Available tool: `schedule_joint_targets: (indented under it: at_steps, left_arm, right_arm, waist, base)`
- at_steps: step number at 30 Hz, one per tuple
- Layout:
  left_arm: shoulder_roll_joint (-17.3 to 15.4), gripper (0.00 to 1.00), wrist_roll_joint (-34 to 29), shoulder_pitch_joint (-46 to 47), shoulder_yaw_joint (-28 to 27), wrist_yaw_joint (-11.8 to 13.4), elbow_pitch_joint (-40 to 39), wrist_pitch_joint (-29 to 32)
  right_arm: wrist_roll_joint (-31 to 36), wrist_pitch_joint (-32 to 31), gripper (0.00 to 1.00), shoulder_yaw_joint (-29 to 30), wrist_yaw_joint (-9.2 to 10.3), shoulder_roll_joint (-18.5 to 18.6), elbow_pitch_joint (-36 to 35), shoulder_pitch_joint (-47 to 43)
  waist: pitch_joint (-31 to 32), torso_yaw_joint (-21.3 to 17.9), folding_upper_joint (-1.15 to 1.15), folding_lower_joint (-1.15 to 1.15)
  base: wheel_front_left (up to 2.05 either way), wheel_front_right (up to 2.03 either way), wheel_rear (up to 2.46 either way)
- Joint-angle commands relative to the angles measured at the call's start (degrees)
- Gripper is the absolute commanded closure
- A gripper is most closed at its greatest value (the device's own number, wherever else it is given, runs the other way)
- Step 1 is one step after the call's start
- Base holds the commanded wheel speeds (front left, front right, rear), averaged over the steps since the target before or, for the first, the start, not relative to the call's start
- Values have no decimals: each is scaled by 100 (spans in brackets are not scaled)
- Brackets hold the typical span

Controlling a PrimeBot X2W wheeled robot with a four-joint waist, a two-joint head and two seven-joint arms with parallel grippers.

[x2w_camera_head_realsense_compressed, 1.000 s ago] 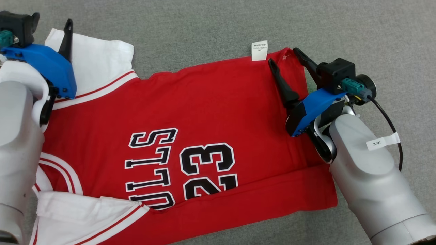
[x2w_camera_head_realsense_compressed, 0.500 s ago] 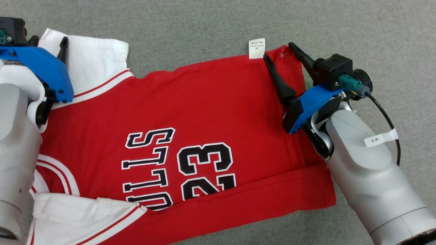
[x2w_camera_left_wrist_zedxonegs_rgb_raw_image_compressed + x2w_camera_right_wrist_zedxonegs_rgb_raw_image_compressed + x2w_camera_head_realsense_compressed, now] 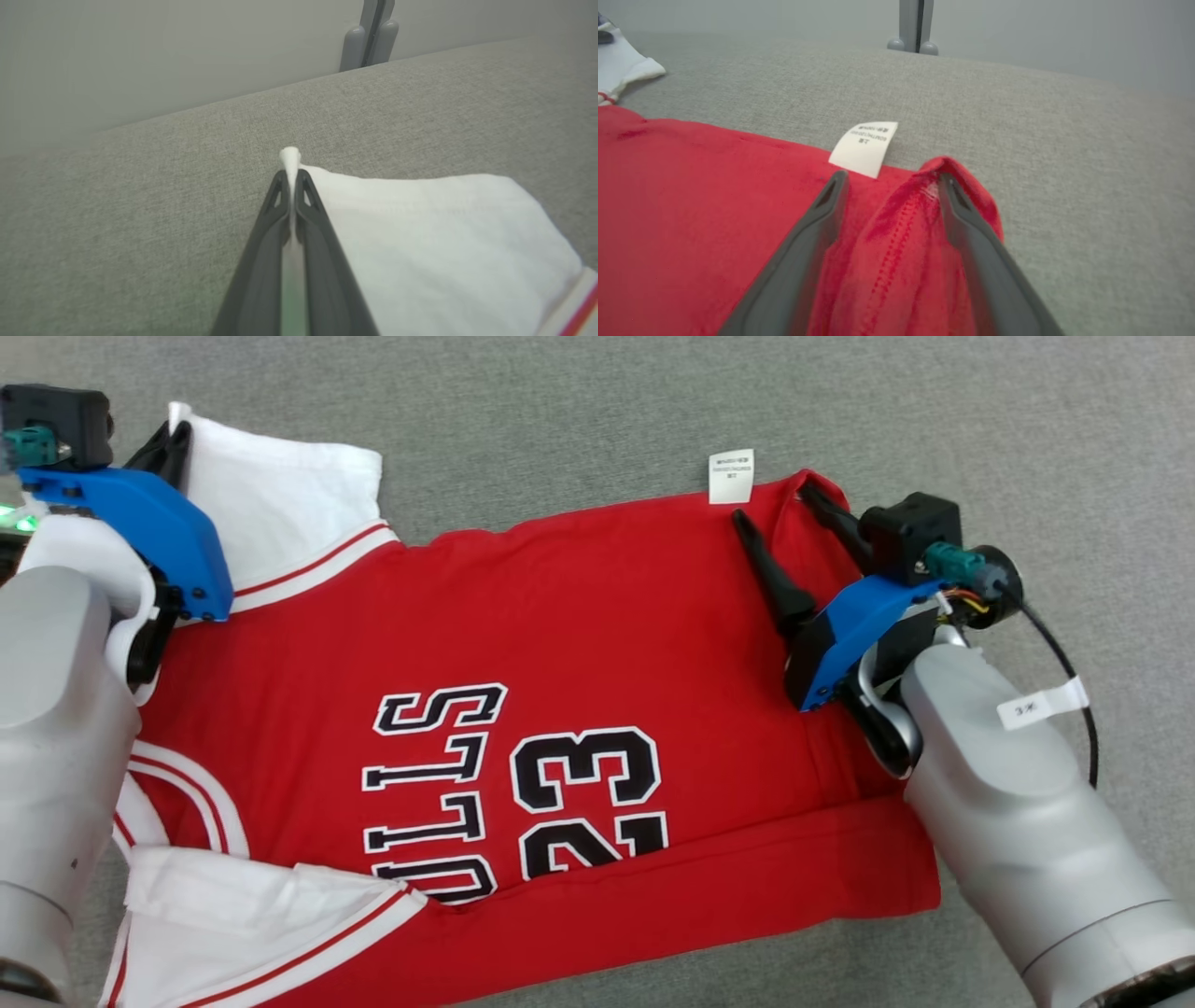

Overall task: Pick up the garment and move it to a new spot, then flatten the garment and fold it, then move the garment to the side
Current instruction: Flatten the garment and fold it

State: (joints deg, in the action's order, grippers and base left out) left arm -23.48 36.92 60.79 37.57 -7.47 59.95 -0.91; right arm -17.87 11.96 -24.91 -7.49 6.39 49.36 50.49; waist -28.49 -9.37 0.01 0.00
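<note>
The garment [image 3: 560, 644], a red jersey with white sleeves and black printed lettering, lies on the grey cloth-covered desk [image 3: 560, 401] with its near side folded over the front. Its white care label [image 3: 731, 476] sticks out from the far edge onto the bare cloth. The right jaws stand wide just beside the label. One finger [image 3: 773, 565] rests on the red cloth right below the label, and the other runs along the hem corner [image 3: 805, 487] on the label's outer side. In the right wrist view a raised ridge of that red corner [image 3: 924, 196] stands between the two fingers, not pinched by them. The left jaws are at the end of the garment farthest from the label, pressed together on the far corner of the white sleeve [image 3: 280, 490]. In the left wrist view the two fingers [image 3: 257, 261] meet with a thin fold of white cloth between them, and a small tip of it pokes out past the fingertips. The rest of the sleeve lies on the desk on the side toward the label.
</note>
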Motion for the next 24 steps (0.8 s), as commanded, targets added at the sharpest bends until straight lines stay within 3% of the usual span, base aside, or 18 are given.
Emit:
schedule_joint_targets:
  at_steps: [1,10,11,12,13,14,24]
  left_arm:
    - [22,100,37,106,67,-1,-46,-83]
    - [121,100,201,229,477,-1,-192,-453]
    - [124,100,217,239,511,-1,-198,-491]
    - [123,100,245,252,539,-1,-205,-532]
    - [116,100,256,270,565,-1,-212,-577]
    - [114,100,280,276,596,-1,-216,-612]
    - [63,100,524,-42,725,-1,-328,-1198]
  right_arm:
    - [-52,-81,0,74,-1,74,106,145]
    - [44,-299,0,500,-1,73,696,410]
    - [47,-312,8,550,-1,63,765,443]
    - [54,-292,50,608,-1,61,817,480]
    - [82,-270,83,660,-1,63,879,511]
    - [122,-256,100,698,-1,59,947,531]
    - [172,171,100,838,-1,-50,1146,303]
  waist:
    - [-9,51,-1,0]
    - [-15,287,-1,0]
    - [-13,304,-1,0]
    - [-14,317,-1,0]
    - [-13,327,-1,0]
    - [-8,335,-1,0]
    - [362,361,-1,0]
  base:
    - [0,0,0]
    - [0,0,0]
    - [0,0,0]
    - [0,0,0]
    - [0,0,0]
    - [0,0,0]
    - [0,0,0]
